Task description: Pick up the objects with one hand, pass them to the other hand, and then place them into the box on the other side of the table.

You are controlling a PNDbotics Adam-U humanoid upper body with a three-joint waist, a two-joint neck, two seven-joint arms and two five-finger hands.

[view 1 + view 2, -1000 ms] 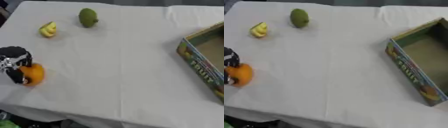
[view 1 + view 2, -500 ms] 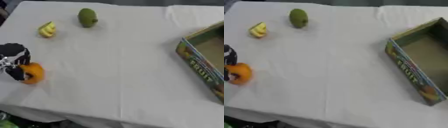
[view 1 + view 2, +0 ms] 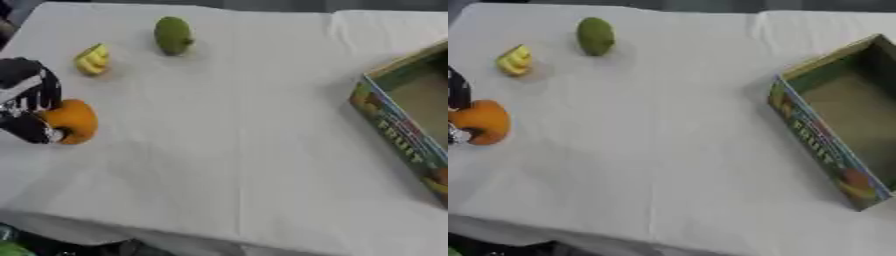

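The orange [image 3: 72, 120] is held above the tabletop's [image 3: 227, 150] left edge, with the left hand [image 3: 28, 102] curled round its near side, fingers [image 3: 35, 131] wrapped on it. To do this well, keep it raised while carrying it toward the middle for the handover. The box [image 3: 833, 135] lies far right, well apart; a green fruit [image 3: 173, 35] and a yellow piece [image 3: 93, 58] wait beyond.

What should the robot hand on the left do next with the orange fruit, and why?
Probably carry it toward the table's middle for the handover. The left robot hand has its fingers curled round the orange fruit at the left edge, while the box stands far on the right side, and no right hand shows.
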